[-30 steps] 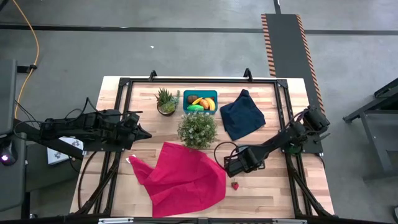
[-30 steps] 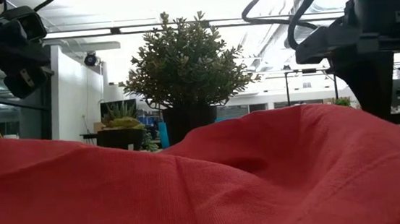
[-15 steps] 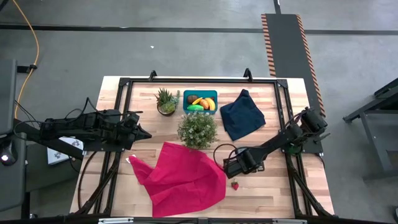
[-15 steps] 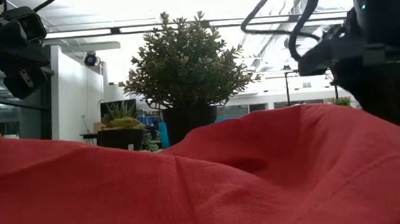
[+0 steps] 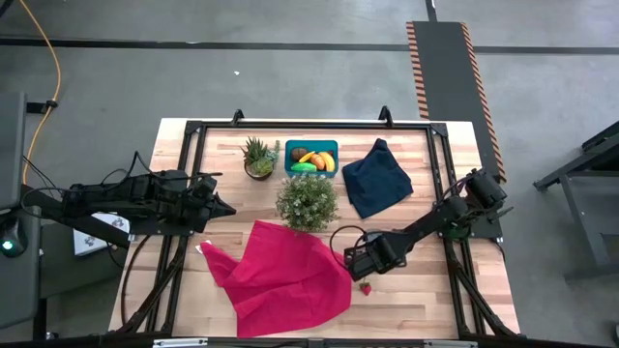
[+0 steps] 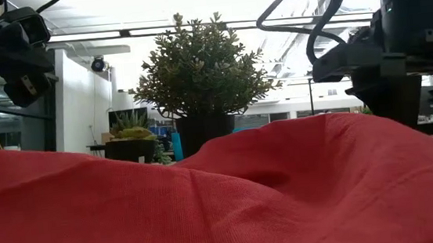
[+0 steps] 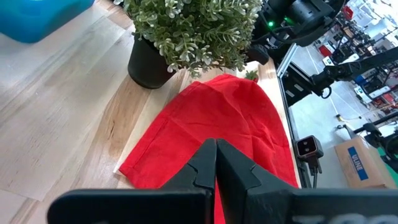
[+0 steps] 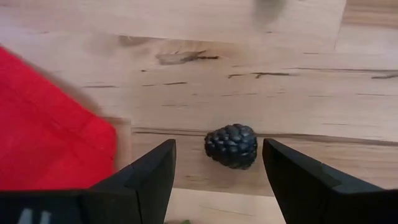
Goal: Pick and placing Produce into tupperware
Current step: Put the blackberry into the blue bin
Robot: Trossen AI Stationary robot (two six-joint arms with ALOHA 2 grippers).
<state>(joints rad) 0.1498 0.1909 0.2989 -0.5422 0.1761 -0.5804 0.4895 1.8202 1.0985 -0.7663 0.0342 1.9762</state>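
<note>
Right end effector [image 8: 214, 165] reaches low near the counter's [image 5: 426, 290] front edge, fingers spread around a dark berry [image 8: 231, 145]; left end effector [image 7: 216, 163] hovers, pressed together.

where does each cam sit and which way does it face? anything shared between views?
High: overhead, straight down on the table; both arms show.
Low: tabletop height, behind the red cloth; arms hang in from above.
Left wrist: past the shut left claw at the red cloth.
Right wrist: down past the open right claw at a blackberry.
Shared: bushy plant in high, low, left wrist.
</note>
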